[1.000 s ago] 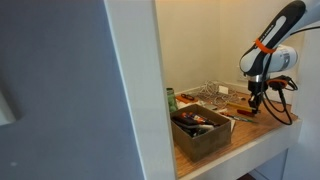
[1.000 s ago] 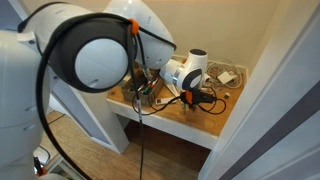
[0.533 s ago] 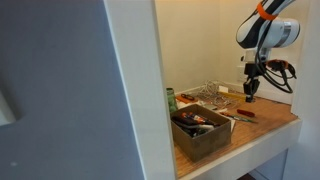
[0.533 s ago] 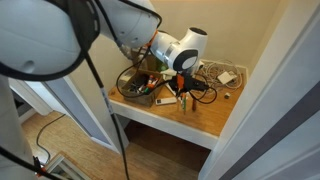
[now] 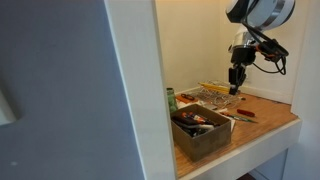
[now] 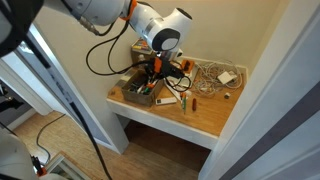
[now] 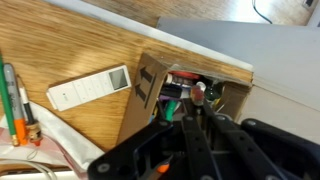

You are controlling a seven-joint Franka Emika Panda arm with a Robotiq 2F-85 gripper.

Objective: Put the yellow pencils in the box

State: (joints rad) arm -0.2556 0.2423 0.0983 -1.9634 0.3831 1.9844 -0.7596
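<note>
My gripper (image 7: 199, 113) is shut on a thin pencil (image 7: 197, 97) with a pink eraser end, which sticks out between the fingers. It hangs in the air above the open brown box (image 7: 148, 92), which holds several pens and small items. In both exterior views the gripper (image 5: 236, 84) (image 6: 157, 71) is raised well above the table, near the box (image 5: 201, 133) (image 6: 136, 92). The yellowish stick in exterior view 1 is the pencil in my gripper.
A white flat device (image 7: 90, 88) lies on the wooden table beside the box. Green and orange pens (image 7: 12, 100) lie at the left edge. A red pen (image 5: 246, 113) lies on the table. A tangle of white cables (image 6: 208, 72) and a white adapter (image 6: 228, 76) sit at the back.
The arm has lifted from low over the right part of the table and swung up and toward the box with the pencil.
</note>
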